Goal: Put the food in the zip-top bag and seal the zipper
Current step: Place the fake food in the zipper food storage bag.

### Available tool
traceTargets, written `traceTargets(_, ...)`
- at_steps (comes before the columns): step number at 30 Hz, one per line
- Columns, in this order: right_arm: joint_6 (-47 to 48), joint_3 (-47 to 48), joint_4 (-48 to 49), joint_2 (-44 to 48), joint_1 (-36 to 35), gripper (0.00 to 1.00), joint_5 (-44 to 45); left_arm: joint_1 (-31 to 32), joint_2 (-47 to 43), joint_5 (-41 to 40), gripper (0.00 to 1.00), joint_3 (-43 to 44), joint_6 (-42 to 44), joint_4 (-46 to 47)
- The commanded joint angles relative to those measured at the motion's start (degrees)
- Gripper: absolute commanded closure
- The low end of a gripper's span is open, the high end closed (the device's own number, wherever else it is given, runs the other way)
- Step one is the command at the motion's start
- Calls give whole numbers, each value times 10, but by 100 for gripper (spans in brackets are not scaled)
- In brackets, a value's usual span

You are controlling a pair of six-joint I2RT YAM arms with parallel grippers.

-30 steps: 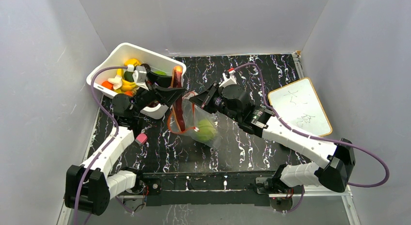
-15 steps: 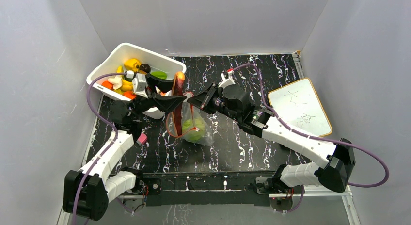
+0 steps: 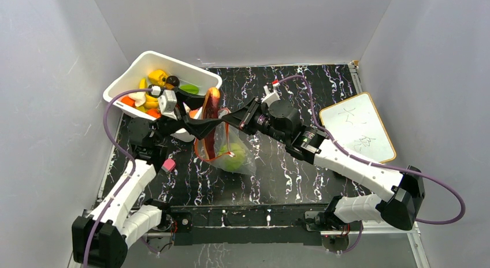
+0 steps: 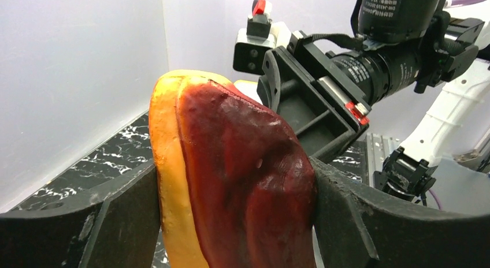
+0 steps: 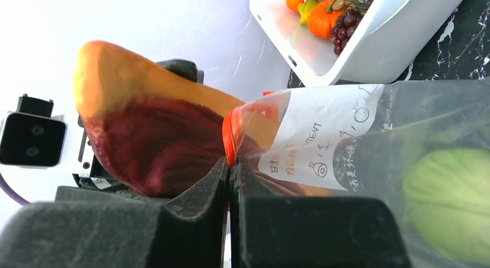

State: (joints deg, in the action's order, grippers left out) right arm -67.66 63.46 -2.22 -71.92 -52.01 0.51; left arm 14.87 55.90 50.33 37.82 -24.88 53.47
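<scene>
Close up from the wrists: red-and-orange food piece [image 4: 242, 141] wedged in wide-spread left claw [image 4: 234, 187], zipper [image 5: 229, 135] pinched in tight-closed right claw [image 5: 230, 181]; from overhead and the right wrist: zip-top bag [image 3: 247, 165], cabbage [image 3: 233, 157] inside, mid-counter [image 3: 323, 83].

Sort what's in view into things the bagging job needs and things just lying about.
Job: bag, its zipper, red-yellow fruit in left gripper, cabbage in the bag, toy food in the bin.
Lying about: whiteboard.
</scene>
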Motion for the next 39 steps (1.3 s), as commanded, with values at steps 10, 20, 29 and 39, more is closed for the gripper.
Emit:
traceTargets(10, -4, 12, 71, 24, 12, 100, -25, 4, -78, 23, 16, 37, 122, -213)
traceTargets(20, 8, 11, 68, 27, 19, 100, -28, 3, -92, 4, 2, 52, 127, -282)
traceTargets(29, 27, 11, 51, 35, 44, 100, -25, 4, -77, -98, 9, 173, 164, -544)
traceTargets(39, 48, 17, 38, 46, 58, 100, -12, 4, -82, -187, 27, 189, 78, -659)
